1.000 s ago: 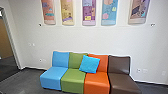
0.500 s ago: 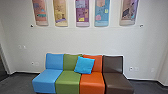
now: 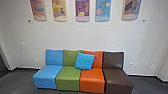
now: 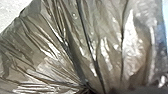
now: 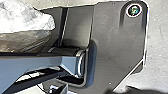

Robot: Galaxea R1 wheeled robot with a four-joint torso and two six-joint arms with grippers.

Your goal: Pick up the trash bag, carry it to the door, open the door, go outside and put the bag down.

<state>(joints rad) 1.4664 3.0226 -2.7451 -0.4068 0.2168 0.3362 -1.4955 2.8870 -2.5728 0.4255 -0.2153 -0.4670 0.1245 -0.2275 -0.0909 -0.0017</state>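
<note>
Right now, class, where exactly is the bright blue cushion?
In the head view, the cushion leans across the green seat and orange seat, against their backs.

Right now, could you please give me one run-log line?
indoors | trash bag: gathered, large in left wrist view | seats: by wall ahead | blue pillow: propped on seats

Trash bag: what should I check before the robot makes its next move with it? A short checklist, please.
1. Trash bag near the left wrist camera: ok, its creases show close up.
2. Bag firmly gripped: cannot tell.
3. Bag untorn all round: cannot tell, only part shows.
4. Way straight ahead free: not ok, a row of four seats stands in front of the wall.
5. Robot outside: not ok, the head view shows an indoor room.
</note>
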